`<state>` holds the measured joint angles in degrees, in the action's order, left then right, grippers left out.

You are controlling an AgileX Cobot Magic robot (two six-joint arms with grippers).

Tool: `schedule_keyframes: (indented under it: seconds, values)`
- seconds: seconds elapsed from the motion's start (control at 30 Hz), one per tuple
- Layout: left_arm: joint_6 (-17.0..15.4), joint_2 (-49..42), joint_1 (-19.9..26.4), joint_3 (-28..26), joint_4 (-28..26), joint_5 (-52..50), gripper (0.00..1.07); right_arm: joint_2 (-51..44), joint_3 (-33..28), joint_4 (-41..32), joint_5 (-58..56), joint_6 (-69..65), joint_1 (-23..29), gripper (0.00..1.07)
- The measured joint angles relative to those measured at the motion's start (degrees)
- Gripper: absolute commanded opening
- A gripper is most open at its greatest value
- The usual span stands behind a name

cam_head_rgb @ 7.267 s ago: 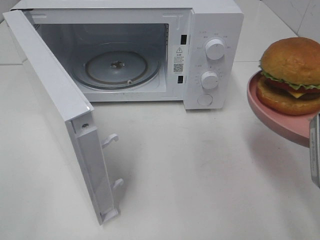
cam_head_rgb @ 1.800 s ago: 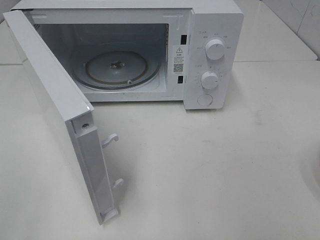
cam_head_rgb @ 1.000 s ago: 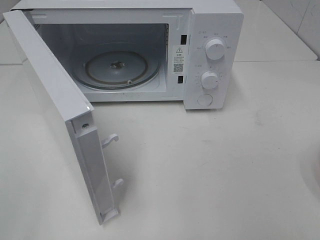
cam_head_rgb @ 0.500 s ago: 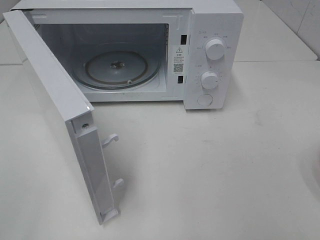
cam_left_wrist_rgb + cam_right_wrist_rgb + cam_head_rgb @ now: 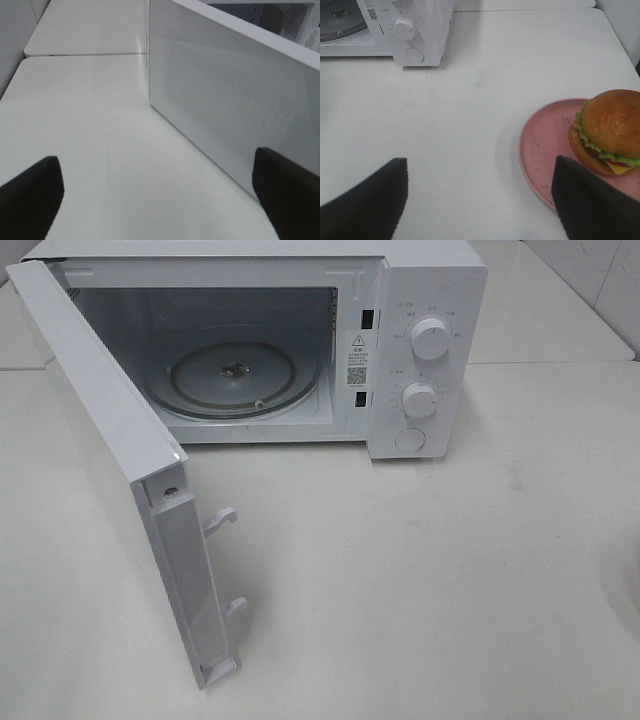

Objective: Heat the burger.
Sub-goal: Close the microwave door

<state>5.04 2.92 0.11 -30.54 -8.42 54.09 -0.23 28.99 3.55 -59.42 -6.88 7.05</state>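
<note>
The burger [image 5: 612, 130], with golden-brown buns, lettuce, tomato and cheese, sits on the round pink plate [image 5: 545, 145] on the white table in the right wrist view. My right gripper [image 5: 480, 170] is open just short of the plate, and one of its dark fingers [image 5: 590, 205] overlaps the plate's near rim. The burger and both grippers are out of the exterior view. My left gripper [image 5: 156, 160] is open over bare table beside the outer face of the microwave door [image 5: 225, 100]. Nothing is between either pair of fingers.
The white microwave [image 5: 430, 300] stands at the back with its door [image 5: 110, 430] swung wide toward the front left. A glass turntable [image 5: 235, 375] lies in the cavity. Two knobs and a button are on its right panel. The microwave's panel corner [image 5: 420, 30] shows beyond the right gripper.
Seven seconds ago the burger on its plate was held up at the right edge of the exterior view; it has left that view. Over the last second a pinkish patch at the right edge of that view went out of sight.
</note>
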Motion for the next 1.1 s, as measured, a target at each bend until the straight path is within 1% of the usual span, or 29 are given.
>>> schedule_keyframes:
  seconds: [0.03, 0.07, 0.1, 0.13, 0.17, 0.2, 0.23, 0.27, 0.3, 0.33, 0.37, 0.4, 0.43, 0.47, 0.5, 0.53, 0.6, 0.67, 0.73, 0.77, 0.8, 0.83, 0.87, 0.93, 0.97, 1.0, 1.03, 1.07, 1.1]
  values:
    - [0.0, 0.0, 0.0, 0.0, 0.0, 0.0, 0.89, 0.0, 0.0, 0.0, 0.0, 0.0, 0.0, 0.76]
    - [0.0, 1.2, 0.0, -0.1, 0.0, -0.8, 0.85, 0.0, 0.0, 0.0, 0.0, 0.0, 0.0, 0.76]
    - [0.0, 3.6, 0.0, -0.1, 0.0, -2.5, 0.76, 0.0, 0.0, 0.0, 0.0, 0.0, 0.0, 0.76]
    - [0.0, 3.6, 0.0, -0.1, 0.0, -2.5, 0.76, 0.0, 0.0, 0.0, 0.0, 0.0, 0.0, 0.76]
    - [0.0, 6.1, 0.0, -0.1, 0.0, -4.0, 0.7, 0.0, 0.0, 0.0, 0.0, 0.0, 0.0, 0.76]
    - [0.0, 7.6, 0.0, -0.1, 0.0, -4.9, 0.58, 0.0, 0.0, 0.0, 0.0, 0.0, 0.0, 0.76]
    - [0.0, 7.6, 0.0, -0.1, 0.0, -4.9, 0.58, 0.0, 0.0, 0.0, 0.0, 0.0, 0.0, 0.76]
    - [0.0, 10.7, 0.0, -0.1, 0.0, -6.3, 0.46, 0.0, 0.0, 0.0, 0.0, 0.0, 0.0, 0.76]
    - [0.0, 10.7, 0.0, -0.1, 0.0, -6.3, 0.46, 0.0, 0.0, 0.0, 0.0, 0.0, 0.0, 0.76]
    - [0.0, 13.2, 0.0, -0.1, 0.0, -7.7, 0.41, 0.0, 0.0, 0.0, 0.0, 0.0, 0.0, 0.76]
    - [0.0, 15.3, 0.0, -0.1, 0.0, -8.9, 0.26, 0.0, 0.0, 0.0, 0.0, 0.0, 0.0, 0.76]
    - [0.0, 15.3, 0.0, -0.1, 0.0, -8.9, 0.26, 0.0, 0.0, 0.0, 0.0, 0.0, 0.0, 0.76]
    - [0.5, 18.6, 0.0, -0.1, 0.1, -10.9, 0.08, 0.0, 0.0, 0.0, 0.0, 0.0, 0.0, 0.76]
    - [0.7, 20.5, 0.0, -0.1, 0.1, -11.7, 0.01, 0.0, 0.0, 0.0, 0.0, 0.0, 0.0, 0.76]
    - [0.7, 20.5, 0.0, -0.1, 0.1, -11.7, 0.01, 0.0, 0.0, 0.0, 0.0, 0.0, 0.0, 0.76]
    - [1.6, 24.1, 0.0, -0.1, 0.1, -13.9, 0.0, 0.0, 0.0, 0.0, 0.0, 0.0, 0.0, 0.76]
    - [2.5, 27.1, 0.0, 0.0, 0.1, -17.0, 0.0, 0.0, 0.0, 0.0, 0.0, 0.0, 0.0, 0.76]
    - [2.9, 28.3, 0.0, 0.2, 0.0, -18.5, 0.0, 0.0, 0.0, 0.0, 0.0, 0.0, 0.0, 0.76]
    - [3.4, 32.1, 0.0, 2.2, -0.1, -25.6, 0.0, 0.0, 0.0, 0.0, 0.0, 0.0, 0.0, 0.76]
    - [3.4, 32.1, 0.0, 2.2, -0.1, -25.6, 0.0, 0.0, 0.0, 0.0, 0.0, 0.0, 0.0, 0.76]
    - [3.5, 33.9, 0.0, 4.2, -0.2, -30.5, 0.0, 0.0, 0.0, 0.0, 0.0, 0.0, 0.0, 0.76]
    - [3.5, 33.9, 0.0, 4.2, -0.2, -30.5, 0.0, 0.0, 0.0, 0.0, 0.0, 0.0, 0.0, 0.76]
    - [3.7, 35.6, 0.0, 6.8, -0.2, -36.7, 0.0, 0.0, 0.0, 0.0, 0.0, 0.0, 0.0, 0.76]
    - [3.7, 36.2, 0.0, 7.9, -0.2, -39.4, 0.0, 0.0, 0.0, 0.0, 0.0, 0.0, 0.0, 0.76]
    - [3.7, 37.5, 0.0, 10.8, -0.2, -46.3, 0.0, 0.0, 0.0, 0.0, 0.0, 0.0, 0.0, 0.76]
    - [3.7, 37.9, 0.0, 12.2, -0.2, -49.9, 0.0, 0.0, 0.0, 0.0, 0.0, 0.0, 0.0, 0.76]
    - [3.7, 37.9, 0.0, 12.2, -0.2, -49.9, 0.0, 0.0, 0.0, 0.0, 0.0, 0.0, 0.0, 0.76]
    - [3.7, 39.2, 0.0, 14.6, -0.2, -56.3, 0.0, 0.0, 0.0, 0.0, 0.0, 0.0, 0.0, 0.76]
    - [3.7, 39.2, 0.0, 14.6, -0.2, -56.3, 0.0, 0.0, 0.0, 0.0, 0.0, 0.0, 0.0, 0.76]
